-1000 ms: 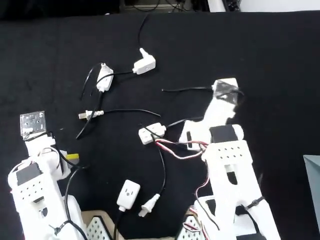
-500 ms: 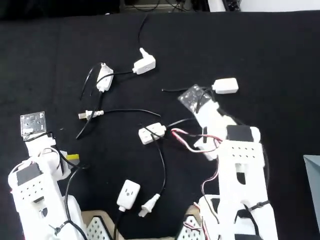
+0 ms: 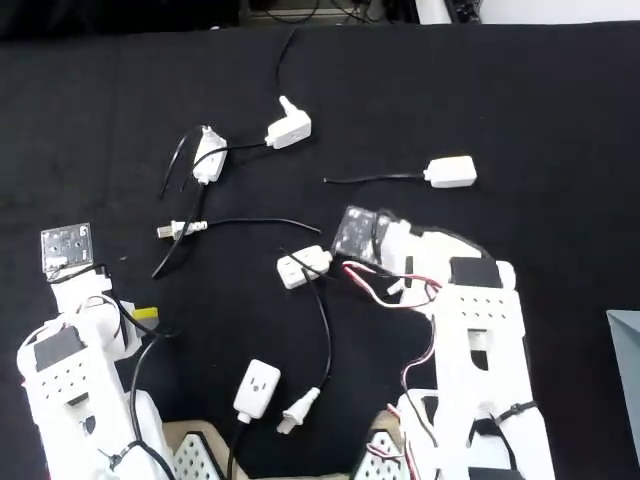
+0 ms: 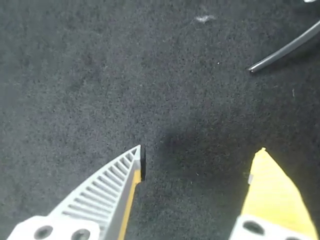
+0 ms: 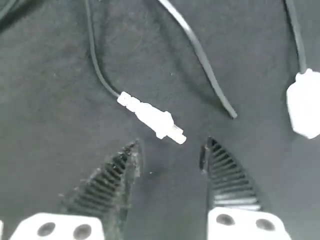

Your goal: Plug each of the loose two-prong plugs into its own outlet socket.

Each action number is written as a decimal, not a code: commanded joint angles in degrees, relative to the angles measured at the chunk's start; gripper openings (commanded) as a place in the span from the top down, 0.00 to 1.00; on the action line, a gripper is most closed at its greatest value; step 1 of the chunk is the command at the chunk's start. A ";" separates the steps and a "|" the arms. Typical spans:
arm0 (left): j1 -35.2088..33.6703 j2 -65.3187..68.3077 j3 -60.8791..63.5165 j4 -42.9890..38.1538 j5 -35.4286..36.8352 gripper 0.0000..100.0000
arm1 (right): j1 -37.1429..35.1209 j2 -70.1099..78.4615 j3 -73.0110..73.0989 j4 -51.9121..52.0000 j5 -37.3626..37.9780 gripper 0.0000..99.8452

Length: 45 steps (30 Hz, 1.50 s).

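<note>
Black cloth table (image 3: 560, 100), two white arms at the near edge. The right gripper (image 3: 352, 232) sits near mid-table, just right of a white socket block (image 3: 303, 266). Its jaws are released, gripping nothing. In its wrist view the right gripper (image 5: 171, 144) is part open, and a small white plug (image 5: 150, 119) on a black cord lies on the cloth just past the fingertips, not touching them. A bigger white piece (image 5: 305, 102) shows at the side; can't tell which one it is.

The left gripper (image 3: 66, 248) is at the left side, well apart from every plug. Its wrist view shows the left gripper (image 4: 200, 150) with jaws released over bare cloth, a black cord end (image 4: 280, 52) beyond.

A two-prong plug (image 3: 180, 229) lies loose left of centre. A second plug (image 3: 298, 410) lies by the near edge, just beside a white outlet (image 3: 256, 388), not inserted. An angled white plug (image 3: 288, 128) and a slim white connector (image 3: 208, 155) lie toward the back. A white adapter (image 3: 450, 171) lies back right, apart from the arm.
</note>
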 commanded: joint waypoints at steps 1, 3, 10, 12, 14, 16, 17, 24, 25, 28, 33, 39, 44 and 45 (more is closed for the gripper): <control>-0.22 -0.62 -0.40 -0.79 0.18 0.66 | 0.70 -0.92 -0.66 -1.76 7.74 0.82; -0.22 -0.62 -0.40 -0.79 0.18 0.66 | 0.70 -0.84 -1.36 -2.02 8.88 0.82; -0.22 -0.62 -0.40 -0.79 0.18 0.66 | -2.20 5.14 -3.47 -1.58 8.53 0.82; -0.22 -0.62 -0.40 -0.79 0.18 0.66 | -2.11 9.98 -7.25 -0.44 7.38 0.82; -0.22 -0.62 -0.40 -0.79 0.18 0.66 | -1.85 14.73 -12.70 3.69 6.95 0.82; -0.22 -0.62 -0.40 -0.79 0.18 0.66 | -1.76 18.51 -17.71 8.53 6.95 0.81; -0.22 -0.62 -0.40 -0.79 0.18 0.66 | -1.76 19.82 -19.82 10.37 6.95 0.81; -0.22 -0.62 -0.40 -0.79 0.18 0.66 | -2.20 22.55 -22.20 12.48 13.45 0.81; -0.22 -0.62 -0.40 -0.79 0.18 0.66 | -2.73 22.55 -21.58 12.48 15.03 0.81; -0.22 -0.62 -0.40 -0.79 0.18 0.66 | -3.96 22.55 -18.68 12.40 17.49 0.81; -0.22 -0.62 -0.40 -0.79 0.18 0.66 | -5.36 22.55 -16.84 9.32 18.73 0.81; -0.22 -0.62 -0.40 -0.79 0.18 0.66 | -5.27 22.55 -11.65 3.78 18.81 0.81; -0.22 -0.62 -0.40 -0.79 0.18 0.66 | -4.75 22.55 -10.33 3.52 18.81 0.82; -0.22 -0.62 -0.40 -0.79 0.18 0.66 | -4.40 22.55 -10.33 3.34 18.81 0.82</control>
